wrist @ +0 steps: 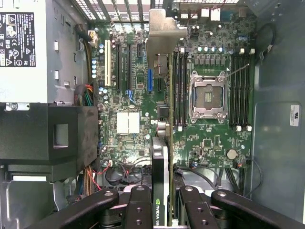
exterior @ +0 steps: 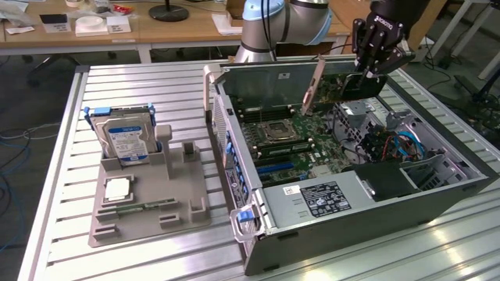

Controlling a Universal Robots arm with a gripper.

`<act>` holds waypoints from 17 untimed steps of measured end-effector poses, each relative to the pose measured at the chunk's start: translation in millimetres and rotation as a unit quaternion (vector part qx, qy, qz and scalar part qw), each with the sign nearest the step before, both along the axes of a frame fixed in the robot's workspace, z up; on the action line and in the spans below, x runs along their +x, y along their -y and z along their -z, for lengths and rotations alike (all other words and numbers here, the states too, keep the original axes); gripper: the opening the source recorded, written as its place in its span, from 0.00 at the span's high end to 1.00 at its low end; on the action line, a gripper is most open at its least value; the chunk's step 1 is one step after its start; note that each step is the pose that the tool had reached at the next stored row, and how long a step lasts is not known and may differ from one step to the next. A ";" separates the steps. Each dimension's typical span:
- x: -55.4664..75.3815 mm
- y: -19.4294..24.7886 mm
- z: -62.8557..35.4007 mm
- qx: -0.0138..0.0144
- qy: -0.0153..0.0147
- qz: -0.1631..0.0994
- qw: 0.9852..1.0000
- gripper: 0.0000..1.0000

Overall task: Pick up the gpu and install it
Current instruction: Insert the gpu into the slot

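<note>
At the exterior view's left: hard drive [exterior: 125, 137] upright in a grey holder [exterior: 149, 205]. Rightward: open computer case [exterior: 367, 205], motherboard [exterior: 289, 146] exposed. Far right, above that board: gripper [exterior: 369, 73] pinching the gpu [exterior: 336, 88] between its fingers, card on edge.

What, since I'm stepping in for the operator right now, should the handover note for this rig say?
Gripper: shut on the gpu, gripping its upper edge.
Gpu: held in the air on edge inside the open computer case, above the motherboard. Its silver bracket is at the end nearer the case's slotted wall.
Done: the gpu is picked up and is over the board.
Left: the card is not yet seated in a slot.
Other: the hard drive stands in the grey holder on the exterior view's left.
</note>
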State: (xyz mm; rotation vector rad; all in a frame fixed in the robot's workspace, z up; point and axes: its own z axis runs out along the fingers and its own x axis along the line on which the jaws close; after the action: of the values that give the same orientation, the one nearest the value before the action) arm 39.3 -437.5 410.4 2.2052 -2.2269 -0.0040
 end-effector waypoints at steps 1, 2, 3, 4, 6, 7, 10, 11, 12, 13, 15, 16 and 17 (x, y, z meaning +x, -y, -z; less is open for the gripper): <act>0.0 0.0 0.0 0.000 0.000 0.000 1.000 0.73; 0.0 0.0 0.0 0.000 0.000 0.000 1.000 0.73; 0.0 0.0 0.0 0.000 0.000 0.000 1.000 0.73; 0.0 0.0 0.0 0.000 0.000 0.000 1.000 0.73; -0.5 0.0 1.2 0.000 0.002 0.000 1.000 0.73; -0.8 0.0 2.2 0.000 0.003 0.000 1.000 0.73; -2.2 0.0 6.0 0.000 0.008 0.000 1.000 0.73; -3.0 0.0 7.0 0.000 0.009 0.000 1.000 0.73; -4.1 0.0 7.5 0.000 0.009 0.000 1.000 0.73; -5.5 0.0 7.8 0.000 0.009 0.000 1.000 0.73; -8.6 0.0 8.2 0.000 0.009 0.000 1.000 0.73; -10.2 0.0 8.4 0.000 0.009 0.000 1.000 0.73; -11.9 0.0 8.5 0.000 0.009 0.000 1.000 0.73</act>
State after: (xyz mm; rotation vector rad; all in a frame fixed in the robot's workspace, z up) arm 27.3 -437.6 401.9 2.2149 -2.2354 0.0152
